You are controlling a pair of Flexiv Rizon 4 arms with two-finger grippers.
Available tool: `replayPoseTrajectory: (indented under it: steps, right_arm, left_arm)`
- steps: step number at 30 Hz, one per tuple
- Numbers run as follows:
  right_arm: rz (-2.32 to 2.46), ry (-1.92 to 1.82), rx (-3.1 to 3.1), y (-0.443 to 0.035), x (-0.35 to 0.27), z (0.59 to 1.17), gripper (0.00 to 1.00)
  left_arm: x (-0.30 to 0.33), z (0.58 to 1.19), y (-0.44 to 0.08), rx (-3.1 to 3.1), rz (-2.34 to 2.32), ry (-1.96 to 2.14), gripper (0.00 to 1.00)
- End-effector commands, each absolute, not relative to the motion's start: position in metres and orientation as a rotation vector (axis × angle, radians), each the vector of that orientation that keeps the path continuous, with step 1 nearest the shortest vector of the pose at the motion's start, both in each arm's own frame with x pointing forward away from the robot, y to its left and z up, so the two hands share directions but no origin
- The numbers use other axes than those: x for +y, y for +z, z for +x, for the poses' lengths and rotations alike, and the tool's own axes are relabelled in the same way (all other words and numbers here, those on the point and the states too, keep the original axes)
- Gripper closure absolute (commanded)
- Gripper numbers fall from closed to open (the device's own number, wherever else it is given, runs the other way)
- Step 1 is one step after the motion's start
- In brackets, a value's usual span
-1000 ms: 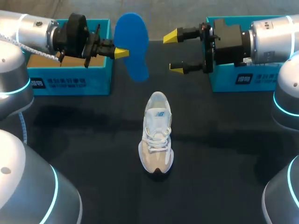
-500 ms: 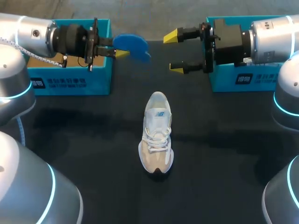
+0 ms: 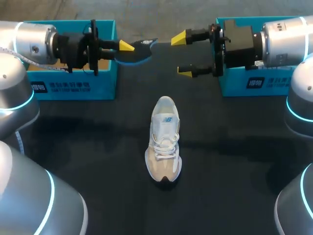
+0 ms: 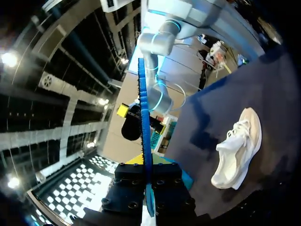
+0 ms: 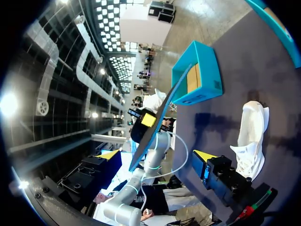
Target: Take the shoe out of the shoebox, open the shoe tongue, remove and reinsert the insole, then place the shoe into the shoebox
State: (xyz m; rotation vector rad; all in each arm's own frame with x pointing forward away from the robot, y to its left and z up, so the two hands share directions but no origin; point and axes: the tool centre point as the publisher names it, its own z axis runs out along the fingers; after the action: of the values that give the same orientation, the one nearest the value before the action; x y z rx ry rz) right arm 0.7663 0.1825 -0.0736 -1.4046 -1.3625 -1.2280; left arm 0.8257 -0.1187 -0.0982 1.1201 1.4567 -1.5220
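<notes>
Head view showed my left jaws clamped on the blue insole (image 3: 141, 51), held steeply tilted, its width crosswise to the shoe (image 3: 164, 139) standing on the table (image 3: 234, 147) nearer me; right jaws gaped wide beside its tip.

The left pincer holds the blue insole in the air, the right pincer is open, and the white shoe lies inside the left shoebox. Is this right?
One part is wrong: the head view shows the white shoe on the table, outside the left shoebox. The left pincer holds the blue insole in the air and the right pincer is open.
</notes>
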Motion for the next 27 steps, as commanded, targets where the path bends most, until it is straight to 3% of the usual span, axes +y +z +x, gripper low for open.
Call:
replayPoseTrajectory:
  steps: [1,27]
  right_arm:
    - [-1.409,-1.228,-1.362,-0.074,0.185,0.767,0.00]
    - [-1.413,-1.219,-1.370,-0.077,0.199,0.772,0.00]
  left_arm:
    - [-0.120,0.823,-0.102,1.258,1.201,-1.378,1.00]
    - [-0.126,0.826,-0.105,1.143,1.302,-1.139,1.00]
